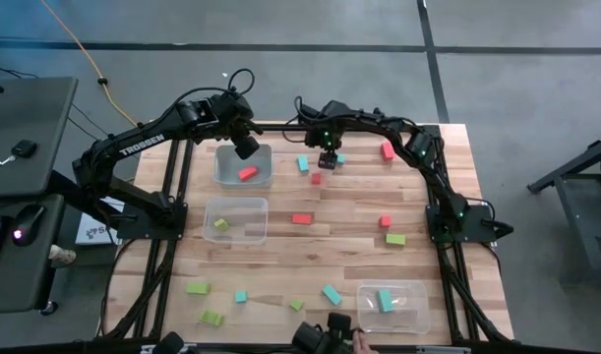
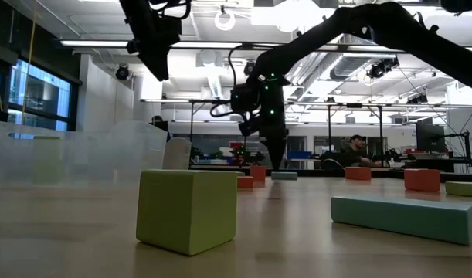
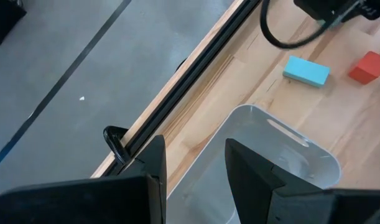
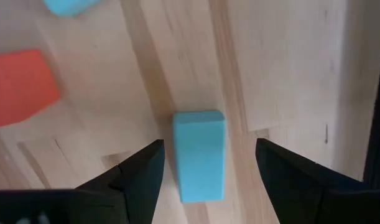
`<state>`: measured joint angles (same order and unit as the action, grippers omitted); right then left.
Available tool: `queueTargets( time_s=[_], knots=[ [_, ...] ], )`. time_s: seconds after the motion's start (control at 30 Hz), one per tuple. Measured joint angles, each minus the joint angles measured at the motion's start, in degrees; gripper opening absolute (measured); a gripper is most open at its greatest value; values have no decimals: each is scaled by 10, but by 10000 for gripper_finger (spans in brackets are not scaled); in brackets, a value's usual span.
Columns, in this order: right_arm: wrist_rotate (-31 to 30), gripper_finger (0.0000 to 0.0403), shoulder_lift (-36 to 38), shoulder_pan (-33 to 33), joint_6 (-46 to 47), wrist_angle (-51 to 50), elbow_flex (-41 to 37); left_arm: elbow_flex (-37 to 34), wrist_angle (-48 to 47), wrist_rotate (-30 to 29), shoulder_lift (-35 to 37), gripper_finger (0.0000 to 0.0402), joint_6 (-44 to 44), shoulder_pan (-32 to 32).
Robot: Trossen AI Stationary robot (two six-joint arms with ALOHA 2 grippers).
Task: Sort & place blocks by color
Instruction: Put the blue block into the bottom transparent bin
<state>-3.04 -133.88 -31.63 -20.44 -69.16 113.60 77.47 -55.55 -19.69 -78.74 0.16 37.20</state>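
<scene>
A: While the right hand (image 4: 205,165) is held low over the far part of the counter (image 1: 310,261), its fingers are seen wide apart, with a teal block (image 4: 199,155) lying flat on the wood between them. Nothing is gripped yet.

B: And the left hand (image 3: 196,165)?

A: It is held above the far clear tub (image 1: 243,165), where one red block (image 1: 247,173) is already kept. Its fingers are seen partly apart, and nothing is seen between them.

B: Where are the other blocks?

A: They are scattered over the counter in red, green and teal. A green block (image 1: 221,225) is found in the middle tub (image 1: 236,219), and a teal one (image 1: 385,300) in the near tub (image 1: 392,306) on the right side. So the sorting is judged to be far from finished.

B: What could go wrong now?

A: The teal block is not perfectly centred between the fingers, it seems. If the hand is closed so, the block could be pushed or turned by one finger first, and a weak grip on a corner could be got. Then it might be dropped on the way. Also, a red block (image 4: 18,87) is lying near, and it could be knocked if the hand is lowered carelessly.
</scene>
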Motion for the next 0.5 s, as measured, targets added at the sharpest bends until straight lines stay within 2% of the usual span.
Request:
queueTargets(
  time_s=[0.27,0.4,0.5],
  knots=[
    [0,243,-17,2,0,-12,0,0,0,-1,0,97,0,0],
    [-34,243,-31,5,10,-10,0,0,0,-2,0,97,0,0],
    [-34,243,-33,5,11,-11,1,0,-1,-2,0,97,0,0]
  ],
)
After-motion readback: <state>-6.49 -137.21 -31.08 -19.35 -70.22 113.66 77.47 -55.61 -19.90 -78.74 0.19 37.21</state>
